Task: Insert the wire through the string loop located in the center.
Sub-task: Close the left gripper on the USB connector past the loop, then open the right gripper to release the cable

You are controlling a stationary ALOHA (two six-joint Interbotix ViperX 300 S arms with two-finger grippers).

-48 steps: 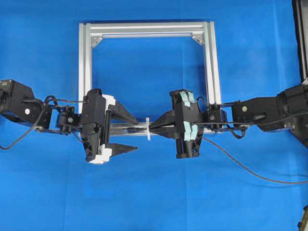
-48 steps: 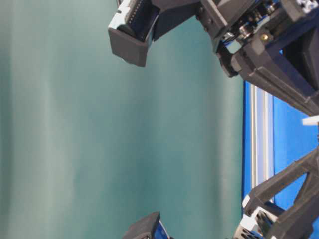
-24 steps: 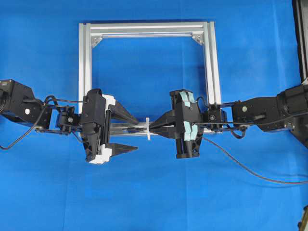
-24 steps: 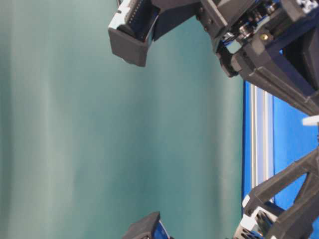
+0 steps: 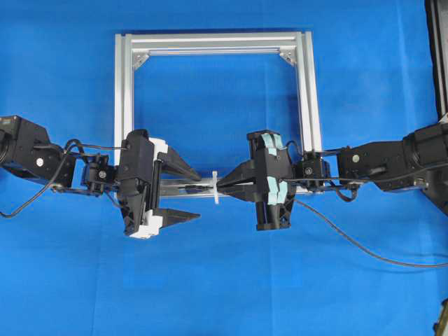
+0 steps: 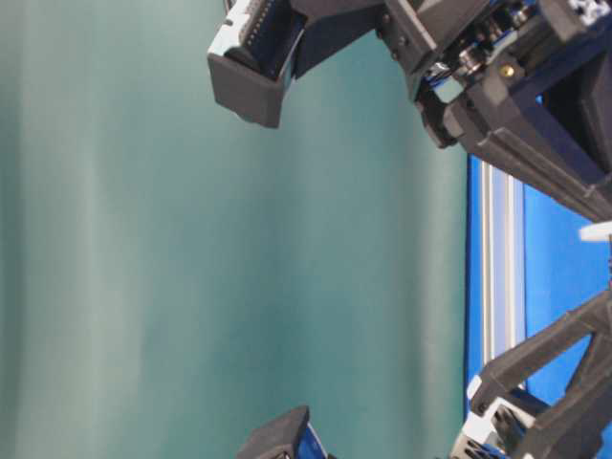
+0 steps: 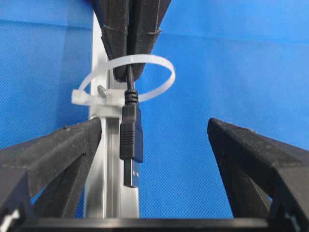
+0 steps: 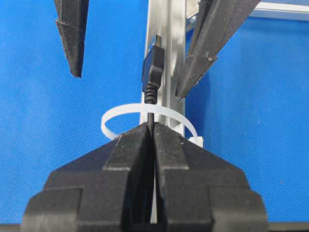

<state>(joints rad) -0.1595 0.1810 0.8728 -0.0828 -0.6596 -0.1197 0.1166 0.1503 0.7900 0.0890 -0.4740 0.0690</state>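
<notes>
Two grippers: faced each other at the frame's (image 5: pixel 122 91) front bar.
Right gripper (image 8: pixel 150 133): clamped on wire (image 7: pixel 131 130) behind plug.
Left gripper (image 7: pixel 154 140): spread wide, flanking plug, untouched.
Wire: plug already poked through string loop (image 7: pixel 159 65), mid-bar.
Left: handover, pull-through, probably.

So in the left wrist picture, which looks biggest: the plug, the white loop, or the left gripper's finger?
1. Finger, though nearness to the camera enlarges it
2. String loop
3. Plug on the wire
</notes>
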